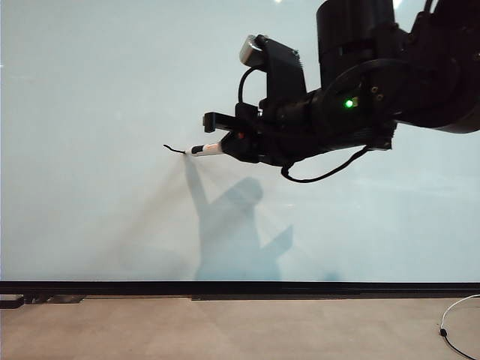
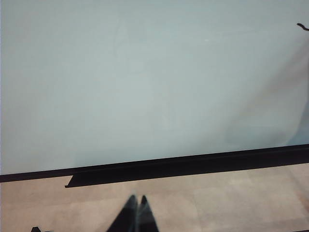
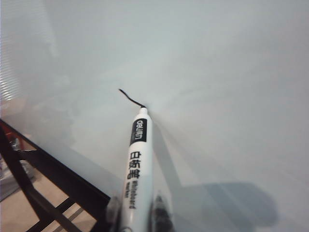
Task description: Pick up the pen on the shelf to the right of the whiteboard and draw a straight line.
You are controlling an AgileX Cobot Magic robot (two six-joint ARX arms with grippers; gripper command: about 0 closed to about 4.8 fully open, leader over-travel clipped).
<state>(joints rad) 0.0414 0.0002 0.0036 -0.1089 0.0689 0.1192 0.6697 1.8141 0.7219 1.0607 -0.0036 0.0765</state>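
The whiteboard fills the exterior view as a glossy pale board with a black strip along its bottom. My right gripper is shut on the pen, a slim white marker with a dark band near its tip. Its tip rests on the board at the right end of a short black stroke, the straight line. From the right wrist, the pen runs between the fingers up to the stroke. My left gripper is shut and empty, low before the board. The shelf cannot be made out.
The board's black bottom strip runs above the beige floor. A white cable lies on the floor at the right. The right arm's shadow falls on the board below the pen. A dark frame shows beside the board.
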